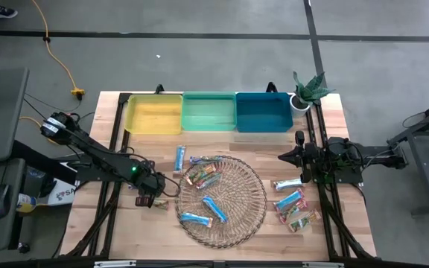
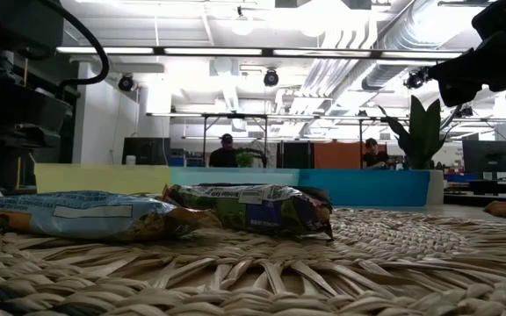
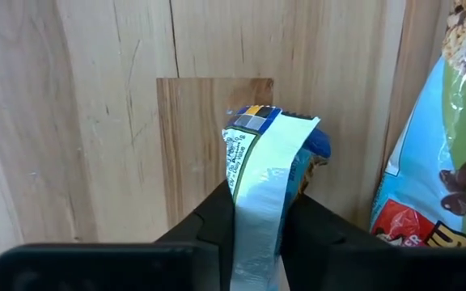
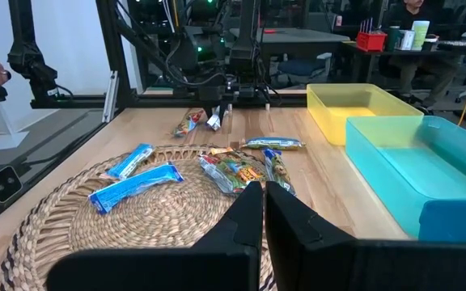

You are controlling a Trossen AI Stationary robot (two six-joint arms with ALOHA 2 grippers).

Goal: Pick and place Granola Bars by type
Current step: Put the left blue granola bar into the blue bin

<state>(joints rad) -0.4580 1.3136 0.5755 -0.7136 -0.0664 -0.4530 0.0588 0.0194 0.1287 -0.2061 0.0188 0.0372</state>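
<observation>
From above, all three bins [image 1: 208, 112] look empty, so sorting has barely begun: bars [image 1: 203, 177] lie on the wicker tray [image 1: 250, 216] and beside it. Left gripper [image 1: 151, 199] sits low beside the tray. Left wrist view: its fingers [image 3: 205, 222] are clamped on a blue bar [image 3: 267, 174], another bar [image 3: 435, 174] alongside. Right wrist view: right gripper [image 4: 263, 200] waits, fingers together. Nothing blocks the bins.
</observation>
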